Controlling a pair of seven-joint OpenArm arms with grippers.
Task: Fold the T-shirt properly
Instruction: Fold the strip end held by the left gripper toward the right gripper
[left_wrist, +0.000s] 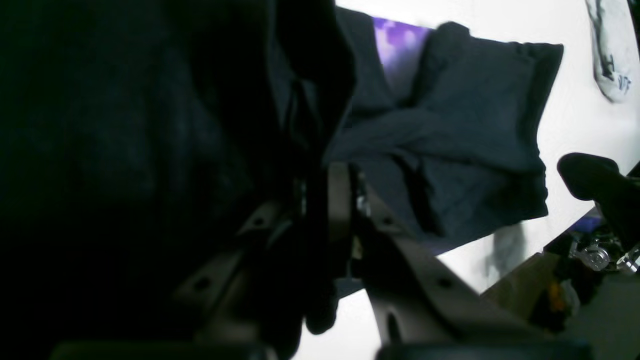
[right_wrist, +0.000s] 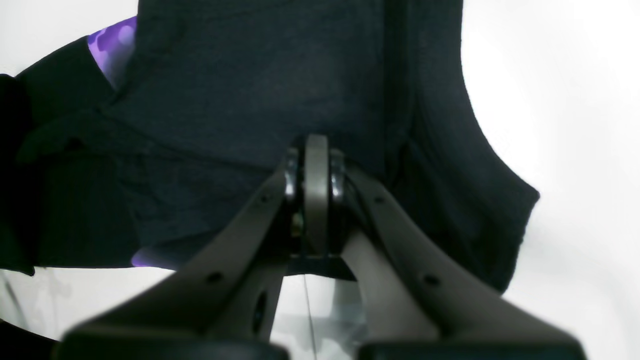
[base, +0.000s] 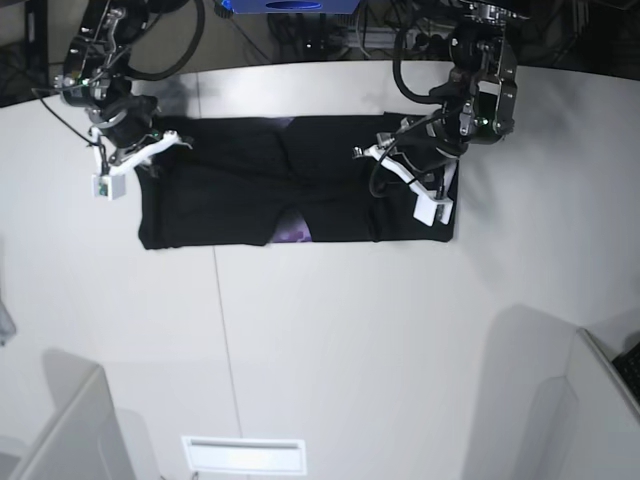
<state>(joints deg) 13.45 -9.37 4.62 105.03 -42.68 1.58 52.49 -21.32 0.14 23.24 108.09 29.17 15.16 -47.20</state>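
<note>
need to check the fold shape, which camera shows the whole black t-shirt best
The base view. It shows the whole black cloth T-shirt as a wide band on the white table, with a purple print patch at its lower edge. The left wrist view shows only a bunched part with purple print; the right wrist view shows close-up dark cloth filling most of the frame.

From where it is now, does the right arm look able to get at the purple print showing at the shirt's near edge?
Probably not yet: the right gripper is shut and empty above the T-shirt at its far corner, while the print peeks out mid-hem.
</note>
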